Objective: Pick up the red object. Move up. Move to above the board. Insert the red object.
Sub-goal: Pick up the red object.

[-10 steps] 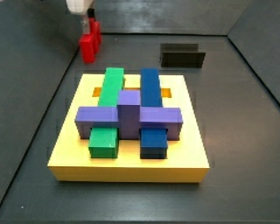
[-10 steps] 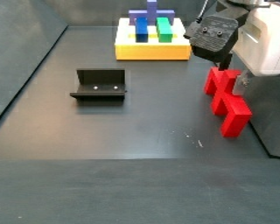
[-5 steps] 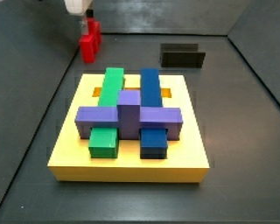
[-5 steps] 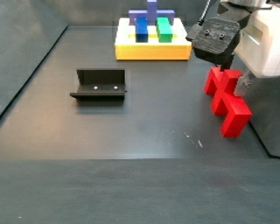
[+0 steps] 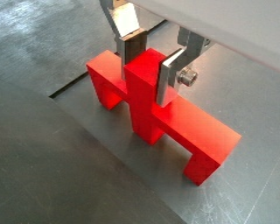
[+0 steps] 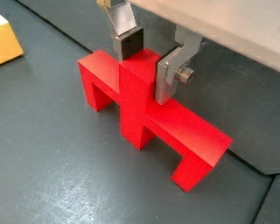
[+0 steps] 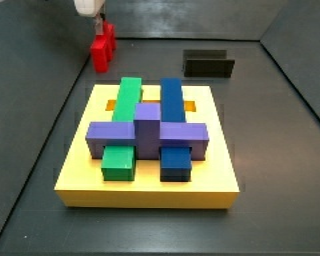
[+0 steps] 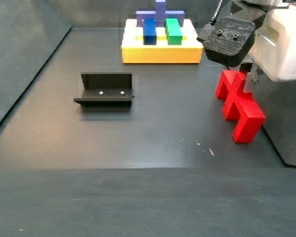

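White arm housing carries a black wrist unit; the pincer [image 6: 150, 63] has flat silver plates, dark pads, one screw.

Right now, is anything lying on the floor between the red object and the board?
No. In a side view the floor between the red object, under the gripper, and the board is bare; the fixture stands off to the side.

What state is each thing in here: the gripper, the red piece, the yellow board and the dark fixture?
Gripper: down at the red piece, silver fingers either side of its stem; contact unclear.
Bright red blocky object: resting on the dark floor, not lifted.
Thick square yellow board: flat on the floor, green, blue and purple blocks fitted.
Dark L-shaped fixture: standing on the floor, nothing in it.
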